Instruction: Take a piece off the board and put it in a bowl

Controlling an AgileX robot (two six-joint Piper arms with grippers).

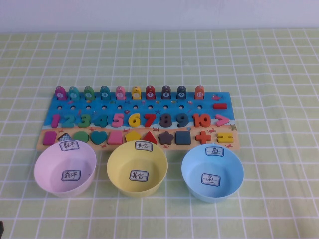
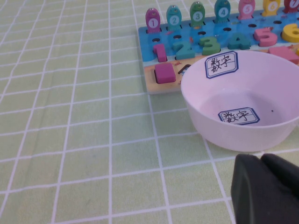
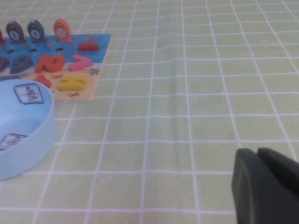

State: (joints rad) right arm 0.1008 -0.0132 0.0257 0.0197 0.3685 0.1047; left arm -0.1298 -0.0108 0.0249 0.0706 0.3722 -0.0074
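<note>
Ten fish tokens stand along the long blue wooden puzzle board (image 1: 137, 117); the small orange-red fish piece (image 1: 199, 92) sits rightmost, behind the light blue plastic bowl (image 1: 212, 174) set ready for it. My left gripper (image 2: 264, 161) waits and my right gripper (image 3: 261, 156) moves low over the table, well apart from the board, both with fingers together and empty.

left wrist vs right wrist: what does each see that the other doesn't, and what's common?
Left wrist only: the pink bowl with its labels, fish tokens 1 to 5 at the board's end nearest it, the pink square block, and the left claw low over the cloth, short of that bowl.

Right wrist only: the blue bowl, the orange-red fish standing at the end of its row, the numeral 10, the yellow equals piece, and the right claw over bare cloth, away from the bowl.

Both: the board, seen from opposite ends, and the green checked cloth.
</note>
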